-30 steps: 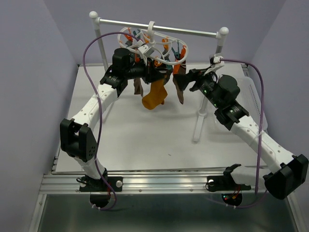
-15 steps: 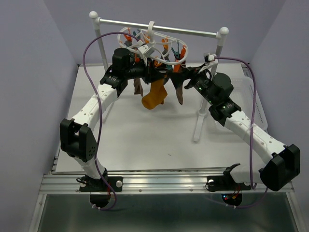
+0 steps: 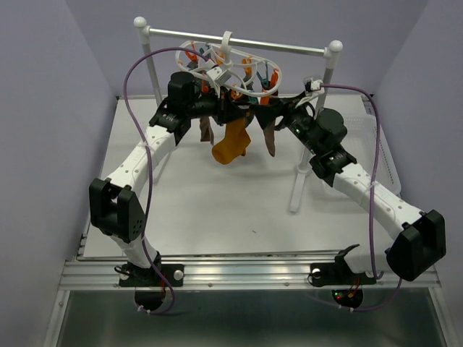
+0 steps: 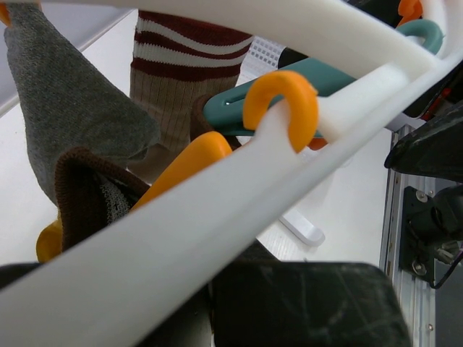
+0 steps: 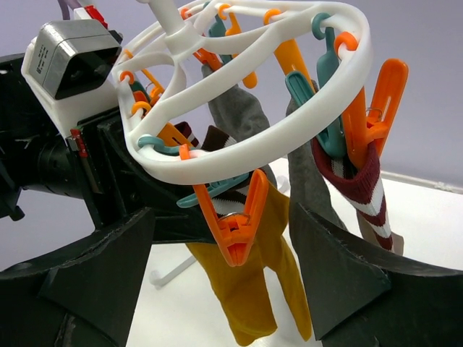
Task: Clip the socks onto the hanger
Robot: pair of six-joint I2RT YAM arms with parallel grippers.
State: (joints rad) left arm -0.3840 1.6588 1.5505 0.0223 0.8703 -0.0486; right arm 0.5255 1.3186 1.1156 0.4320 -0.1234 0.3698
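The white oval hanger (image 3: 230,72) hangs from the rack's crossbar, with socks clipped under it: a mustard sock (image 3: 231,144), two dark brown socks (image 3: 269,137), and in the right wrist view a maroon-striped sock (image 5: 362,181) and a grey one (image 5: 231,108). My left gripper (image 3: 226,110) sits under the ring (image 4: 239,195) and looks shut on the mustard sock. My right gripper (image 5: 224,253) is open and empty. An empty orange clip (image 5: 242,217) hangs between its fingers (image 5: 94,282), with the mustard sock (image 5: 249,289) behind.
The white two-post rack (image 3: 239,42) stands at the back, and its front right leg (image 3: 295,181) is close beside my right arm. A white perforated tray (image 3: 382,155) lies at the table's right edge.
My right gripper has moved left to the hanger's right side. The left gripper and the hanging socks have stayed in place.
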